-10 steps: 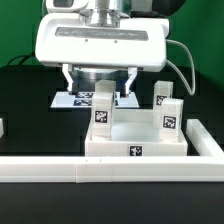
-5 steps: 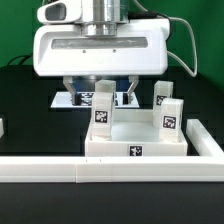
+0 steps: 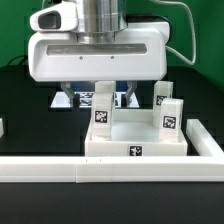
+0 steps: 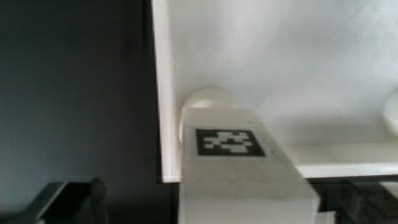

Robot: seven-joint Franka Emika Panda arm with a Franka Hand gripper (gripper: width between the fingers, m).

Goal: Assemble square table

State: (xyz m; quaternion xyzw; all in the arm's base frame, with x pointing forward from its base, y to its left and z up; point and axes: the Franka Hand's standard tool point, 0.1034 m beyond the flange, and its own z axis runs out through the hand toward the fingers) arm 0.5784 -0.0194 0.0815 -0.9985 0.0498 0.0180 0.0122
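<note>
Sinking since a second ago, my hand [image 3: 98,97] has come down toward the square table [image 3: 137,135], and its fingers [image 3: 129,97] now show only as dark tips under the white housing. In the wrist view the tips sit well apart at either side of one tagged leg [image 4: 228,150], touching nothing, so I am spread wide and holding nothing.

That leg [image 3: 102,105] stands upright at the tabletop's 10 o'clock corner, directly below me. A second leg [image 3: 171,114] stands at the 2 o'clock corner, and a third [image 3: 162,93] stands just in front of it on the surface, apparently not yet fitted. I cannot tell whether either corner leg is screwed fully home.

The tabletop lies with its raised rim up, against the border rail [image 3: 110,169] at 6 o'clock. By my reckoning, the near corners already have legs standing in them. Behind me lies the marker board [image 3: 82,99].
</note>
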